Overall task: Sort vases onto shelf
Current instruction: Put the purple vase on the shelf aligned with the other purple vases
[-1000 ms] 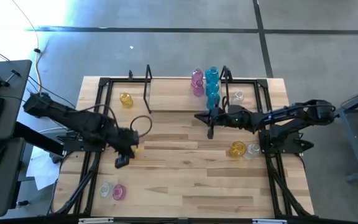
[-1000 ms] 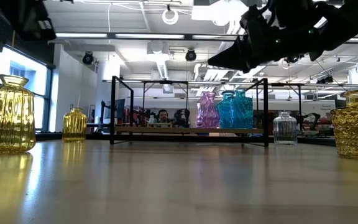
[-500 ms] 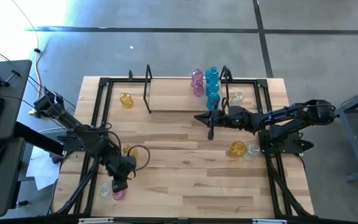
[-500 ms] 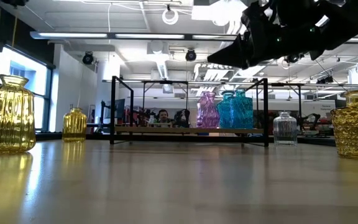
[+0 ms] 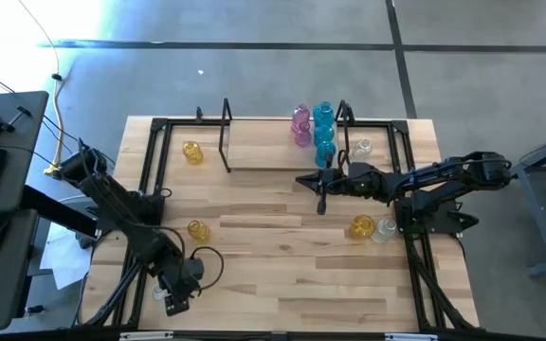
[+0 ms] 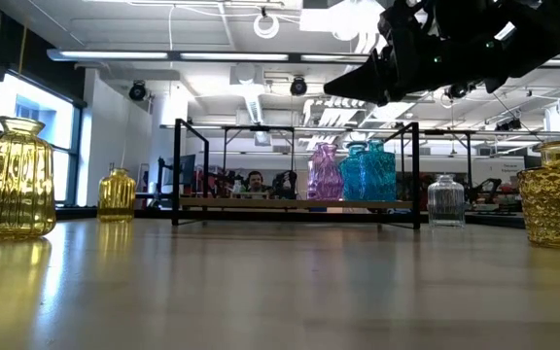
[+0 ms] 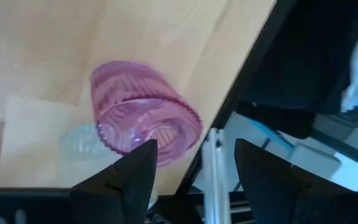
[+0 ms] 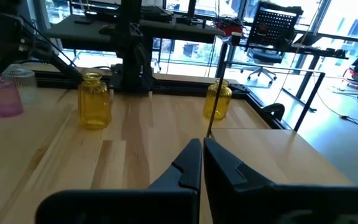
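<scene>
My left gripper (image 7: 194,177) is open at the table's near left corner. It points steeply down over a pink vase (image 7: 145,115) and a clear vase (image 7: 79,149), which stand side by side on the table. In the high view this gripper (image 5: 172,299) covers the pink vase. The shelf (image 5: 263,147) at the far edge carries pink vases (image 5: 300,124) and blue vases (image 5: 323,128) at its right end. My right gripper (image 5: 319,188) is shut and hovers level in front of them, holding nothing. Yellow vases (image 5: 197,229) (image 5: 191,152) (image 5: 363,226) stand on the table.
A black frame bar runs along the table's near edge (image 7: 241,81) close to the pink vase. One clear vase (image 5: 361,147) stands right of the shelf, and another (image 5: 384,230) stands beside the right-hand yellow vase. The middle of the wooden table (image 5: 292,256) is bare.
My left gripper has swung from beside the yellow vase at mid-left toward the table's near left corner. It has sunk and tipped further down, and now stands over the pink and clear vases. The yellow vase stays standing where it was.
</scene>
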You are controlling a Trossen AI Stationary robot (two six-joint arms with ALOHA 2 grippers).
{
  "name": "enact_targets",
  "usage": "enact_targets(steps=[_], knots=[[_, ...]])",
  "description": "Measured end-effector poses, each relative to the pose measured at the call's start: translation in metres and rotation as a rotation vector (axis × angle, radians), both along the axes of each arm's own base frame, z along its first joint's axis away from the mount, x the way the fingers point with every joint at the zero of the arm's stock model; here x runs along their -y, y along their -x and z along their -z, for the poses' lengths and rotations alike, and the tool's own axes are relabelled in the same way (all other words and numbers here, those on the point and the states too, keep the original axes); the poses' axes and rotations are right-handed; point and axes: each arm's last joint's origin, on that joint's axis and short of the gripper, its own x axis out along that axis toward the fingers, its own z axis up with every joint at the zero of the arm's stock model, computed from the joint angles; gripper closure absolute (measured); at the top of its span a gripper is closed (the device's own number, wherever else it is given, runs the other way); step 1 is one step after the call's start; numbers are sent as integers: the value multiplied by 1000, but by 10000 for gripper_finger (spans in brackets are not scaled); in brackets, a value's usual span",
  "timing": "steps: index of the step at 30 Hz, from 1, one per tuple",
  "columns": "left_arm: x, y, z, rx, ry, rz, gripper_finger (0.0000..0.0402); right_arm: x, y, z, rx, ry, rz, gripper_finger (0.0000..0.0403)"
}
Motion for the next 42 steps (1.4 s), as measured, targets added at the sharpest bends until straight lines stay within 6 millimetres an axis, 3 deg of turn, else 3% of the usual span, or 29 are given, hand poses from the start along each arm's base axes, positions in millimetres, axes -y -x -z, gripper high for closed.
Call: enact_targets(steps=[6, 15, 27, 34, 42], knots=[[-2, 5, 3, -45, -52, 1, 195, 0, 0, -1, 7, 1, 0, 403], [0, 3, -11, -33, -60, -18, 195, 0, 0, -1, 7, 1, 0, 403], [9, 0, 9, -102, -125, -39, 203, 0, 0, -1, 7, -1, -11, 403], [10, 1, 11, -117, -147, -63, 258, 0, 0, -1, 7, -2, -11, 403], [8, 1, 12, -114, -163, -52, 364, 0, 0, -1, 7, -2, -11, 403]])
